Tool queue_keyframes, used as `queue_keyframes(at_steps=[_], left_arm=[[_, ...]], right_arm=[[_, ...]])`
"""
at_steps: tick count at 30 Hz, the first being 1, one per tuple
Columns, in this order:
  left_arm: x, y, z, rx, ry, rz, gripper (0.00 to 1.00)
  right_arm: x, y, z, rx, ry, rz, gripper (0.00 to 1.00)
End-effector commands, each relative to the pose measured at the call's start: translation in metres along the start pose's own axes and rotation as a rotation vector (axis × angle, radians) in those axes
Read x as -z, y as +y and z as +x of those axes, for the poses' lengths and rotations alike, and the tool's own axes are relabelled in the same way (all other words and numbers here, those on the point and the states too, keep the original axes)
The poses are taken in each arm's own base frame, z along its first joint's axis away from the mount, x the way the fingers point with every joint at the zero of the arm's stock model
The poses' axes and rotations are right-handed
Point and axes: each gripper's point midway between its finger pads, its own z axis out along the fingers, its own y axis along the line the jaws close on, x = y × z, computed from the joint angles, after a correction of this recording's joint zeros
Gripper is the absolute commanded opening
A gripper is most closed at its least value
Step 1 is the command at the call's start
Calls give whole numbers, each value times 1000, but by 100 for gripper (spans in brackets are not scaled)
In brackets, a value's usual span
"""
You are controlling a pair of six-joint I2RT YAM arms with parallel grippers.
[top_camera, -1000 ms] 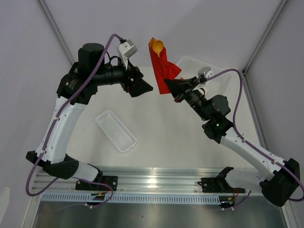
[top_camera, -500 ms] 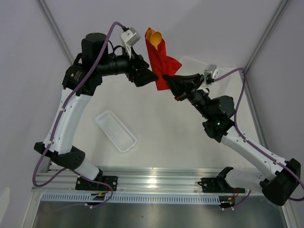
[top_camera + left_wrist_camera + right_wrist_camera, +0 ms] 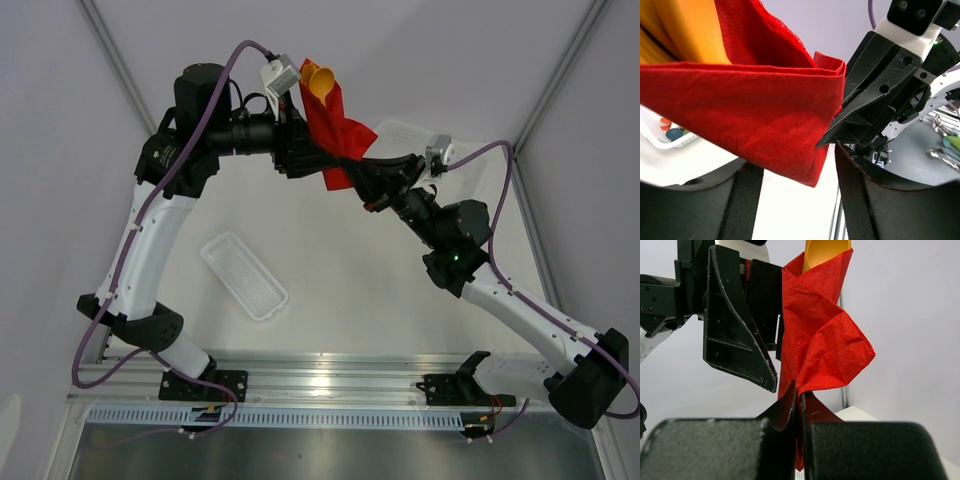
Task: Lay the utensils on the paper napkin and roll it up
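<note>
The red paper napkin (image 3: 338, 125) hangs in the air above the back of the table, wrapped loosely around the orange utensils. A rounded orange spoon head (image 3: 322, 80) sticks out of its top. My right gripper (image 3: 352, 170) is shut on the napkin's lower fold (image 3: 820, 340), and the orange head (image 3: 825, 250) shows above. My left gripper (image 3: 312, 158) is open, with its fingers either side of the napkin's lower corner (image 3: 755, 100) and not pinching it. The orange utensils (image 3: 695, 30) show inside the fold. The right gripper's tip (image 3: 826, 142) meets the napkin's edge. The utensils' handles are hidden.
A narrow white plastic tray (image 3: 243, 275) lies on the table at the left centre. A white basket (image 3: 470, 165) stands at the back right, and in the left wrist view (image 3: 670, 135) it holds coloured items. Other cutlery (image 3: 945, 147) lies further off.
My left gripper has swung right and up to the napkin, and its open fingers now straddle the lower corner. My right gripper has shifted the bundle slightly up and left.
</note>
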Motion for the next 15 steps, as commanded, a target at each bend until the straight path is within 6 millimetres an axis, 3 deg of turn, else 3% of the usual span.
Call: queue_keyframes(at_steps=[1, 15], left_arm=[[10, -21, -23, -49, -64, 38, 59], [9, -25, -30, -35, -82, 55, 51]], right_arm=[[-6, 14, -34, 7, -99, -50, 0], [-4, 21, -25, -15, -74, -71, 0]])
